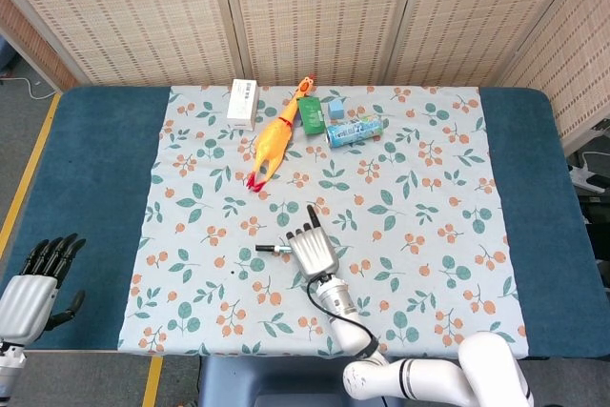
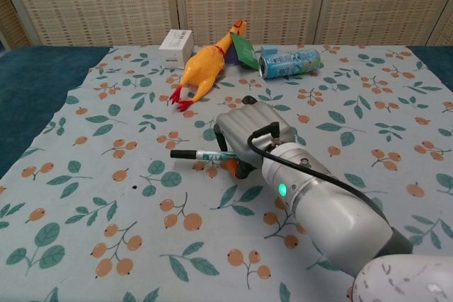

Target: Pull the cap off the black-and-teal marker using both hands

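Marker point(image 2: 202, 155), black and teal, cap on: lying roughly level near the middle of the floral cloth point(image 1: 429, 188), toward the front edge of the table point(image 1: 95, 169). Black end points to the table's left side; the other end runs under the right hand.

Right hand point(image 2: 255, 136), silver with dark fingers point(image 1: 307, 228): set over the marker's right end, back of the hand upward. In the chest view the fingers curl down around the pen's end and appear to hold it; the contact itself is hidden beneath the palm. In the head view one finger sticks out straighter than the others, toward the far edge.

Left hand point(image 1: 36, 278): at the front left corner, off the cloth and above the table, well apart from the marker. Fingers slightly apart and lightly bent, holding nothing.

Rubber chicken point(image 1: 276, 135), yellow with red feet: lying on the cloth toward the far edge, head to the back.

White box point(image 1: 243, 100): near the far edge, left of the chicken.

Green packet point(image 1: 311, 112): just right of the chicken's head.

Small blue block point(image 1: 335, 109): beside the packet.

Drink can point(image 1: 355, 130), on its side: right of the packet, near the far edge.
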Controlling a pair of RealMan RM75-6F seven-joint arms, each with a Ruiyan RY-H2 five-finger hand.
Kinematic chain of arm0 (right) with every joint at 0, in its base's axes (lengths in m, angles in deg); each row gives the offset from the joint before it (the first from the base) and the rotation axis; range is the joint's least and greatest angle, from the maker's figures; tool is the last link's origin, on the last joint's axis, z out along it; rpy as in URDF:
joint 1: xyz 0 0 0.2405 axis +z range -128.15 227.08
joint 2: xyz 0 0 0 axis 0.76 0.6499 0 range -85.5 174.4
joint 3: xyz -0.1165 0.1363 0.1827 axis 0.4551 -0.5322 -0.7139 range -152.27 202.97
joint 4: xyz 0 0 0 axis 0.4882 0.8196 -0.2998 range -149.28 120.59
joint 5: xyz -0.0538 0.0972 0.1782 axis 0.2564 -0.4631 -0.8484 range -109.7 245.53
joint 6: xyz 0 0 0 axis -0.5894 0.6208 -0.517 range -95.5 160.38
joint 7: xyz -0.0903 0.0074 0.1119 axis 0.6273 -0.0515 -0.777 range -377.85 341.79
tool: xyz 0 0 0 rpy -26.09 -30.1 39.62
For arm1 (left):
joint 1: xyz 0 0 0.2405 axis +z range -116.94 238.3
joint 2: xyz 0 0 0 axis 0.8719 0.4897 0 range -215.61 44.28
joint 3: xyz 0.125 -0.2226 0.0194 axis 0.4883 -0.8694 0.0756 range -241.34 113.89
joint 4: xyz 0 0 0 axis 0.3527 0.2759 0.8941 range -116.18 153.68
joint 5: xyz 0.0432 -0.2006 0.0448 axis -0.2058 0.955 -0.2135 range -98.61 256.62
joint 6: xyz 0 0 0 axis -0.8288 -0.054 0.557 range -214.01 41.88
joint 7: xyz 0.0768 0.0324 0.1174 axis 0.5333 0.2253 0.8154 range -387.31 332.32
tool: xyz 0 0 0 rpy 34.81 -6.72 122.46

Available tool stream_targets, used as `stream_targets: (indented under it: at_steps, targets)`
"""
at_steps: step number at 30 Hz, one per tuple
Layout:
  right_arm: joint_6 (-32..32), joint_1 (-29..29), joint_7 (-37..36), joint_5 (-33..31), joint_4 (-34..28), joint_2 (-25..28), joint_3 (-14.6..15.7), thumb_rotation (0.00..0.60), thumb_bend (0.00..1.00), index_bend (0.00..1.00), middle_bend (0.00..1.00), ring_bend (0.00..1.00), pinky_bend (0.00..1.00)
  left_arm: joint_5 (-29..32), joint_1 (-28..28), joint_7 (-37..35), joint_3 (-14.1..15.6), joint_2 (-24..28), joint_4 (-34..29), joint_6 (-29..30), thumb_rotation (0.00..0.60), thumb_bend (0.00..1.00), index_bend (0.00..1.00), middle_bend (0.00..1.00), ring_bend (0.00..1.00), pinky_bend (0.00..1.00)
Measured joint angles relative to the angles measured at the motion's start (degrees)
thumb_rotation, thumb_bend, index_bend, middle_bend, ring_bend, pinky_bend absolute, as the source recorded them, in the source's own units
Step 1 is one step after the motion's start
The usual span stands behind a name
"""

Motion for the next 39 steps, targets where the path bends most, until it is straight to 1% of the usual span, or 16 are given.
stream_targets:
  at_steps: [2,5,8,10,11,13,15,18,21,24,26,29,33,36,39]
  targets:
    - [0.4,-1.0,-4.5,2.4,0.3,0.5,1.1,0.600,0.49,0.92,0.80,0.43,0.00,-0.4,0.0,-0.4,-0.1,-0.3,0.4,0.3,0.600,0.43,0.00,0.00,0.00,0.08]
    - [1.2,-2.4,-10.4,5.5,0.6,1.4,2.3,0.600,0.49,0.93,0.81,0.44,0.00,-1.1,-0.2,-1.5,-0.1,-0.7,0.9,0.7,0.600,0.44,0.01,0.02,0.01,0.19]
    - [2.4,-3.9,-18.0,8.9,0.2,3.3,2.9,0.600,0.49,0.93,0.81,0.44,0.00,-2.5,-1.0,-6.2,0.1,-1.1,1.4,0.5,0.600,0.44,0.04,0.08,0.08,0.30]
    - [3.2,-4.9,-23.8,11.0,-0.5,5.1,3.0,0.600,0.49,0.93,0.81,0.44,0.00,-3.7,-2.0,-11.3,0.1,-1.2,1.4,0.2,0.600,0.44,0.07,0.13,0.14,0.36]
    - [3.4,-5.3,-26.2,11.8,-0.9,5.9,2.9,0.600,0.49,0.93,0.81,0.44,0.00,-4.2,-2.5,-13.7,0.1,-1.2,1.3,0.0,0.600,0.44,0.09,0.17,0.17,0.38]
    - [3.9,-6.2,-31.4,13.4,-2.1,8.0,2.6,0.600,0.49,0.93,0.81,0.44,0.00,-5.2,-4.2,-19.0,-0.1,-0.8,0.3,-0.8,0.600,0.44,0.13,0.28,0.26,0.43]
    - [4.1,-6.9,-35.9,14.8,-3.2,9.9,1.9,0.600,0.49,0.93,0.81,0.44,0.00,-5.8,-6.1,-22.7,-0.3,-0.1,-2.1,-2.2,0.600,0.44,0.17,0.42,0.39,0.52]
    - [3.9,-7.4,-41.5,16.1,-4.8,12.6,0.6,0.600,0.49,0.93,0.81,0.44,0.00,-5.9,-8.3,-23.5,-0.8,1.2,-7.1,-5.1,0.600,0.44,0.18,0.55,0.52,0.64]
    - [3.7,-7.6,-46.0,18.3,-5.9,14.8,-0.1,0.600,0.49,0.93,0.81,0.44,0.00,-3.8,-10.6,-20.7,-2.0,1.8,-12.4,-8.9,0.600,0.44,0.22,0.67,0.63,0.73]
    - [3.6,-7.5,-50.2,20.9,-6.1,15.7,0.0,0.600,0.49,0.93,0.81,0.44,0.00,0.8,-12.6,-15.5,-4.1,1.1,-15.3,-11.3,0.600,0.44,0.28,0.81,0.73,0.81]
    - [3.6,-7.4,-52.7,22.5,-5.7,15.6,0.3,0.600,0.49,0.93,0.81,0.44,0.00,3.8,-13.8,-11.4,-5.5,0.1,-16.4,-12.4,0.600,0.44,0.31,0.87,0.77,0.83]
    - [3.5,-7.2,-54.7,24.3,-3.7,14.1,1.0,0.600,0.49,0.93,0.81,0.44,0.00,8.6,-15.7,-3.6,-7.6,-2.1,-17.7,-13.6,0.600,0.44,0.33,0.89,0.80,0.84]
    - [3.8,-6.8,-53.7,25.2,-0.6,10.2,1.5,0.600,0.49,0.93,0.81,0.44,0.00,15.3,-18.4,7.6,-10.2,-5.9,-19.4,-14.3,0.600,0.44,0.33,0.93,0.84,0.85]
    - [4.6,-6.4,-53.3,26.0,1.5,7.4,1.5,0.600,0.49,0.93,0.81,0.44,0.00,19.6,-20.3,13.7,-11.8,-8.3,-21.4,-14.5,0.600,0.44,0.33,0.94,0.85,0.86]
    - [5.0,-5.9,-53.3,26.4,2.9,5.1,0.9,0.600,0.49,0.93,0.81,0.44,0.00,22.3,-21.7,17.0,-12.6,-10.2,-23.6,-14.5,0.600,0.43,0.33,0.95,0.85,0.86]
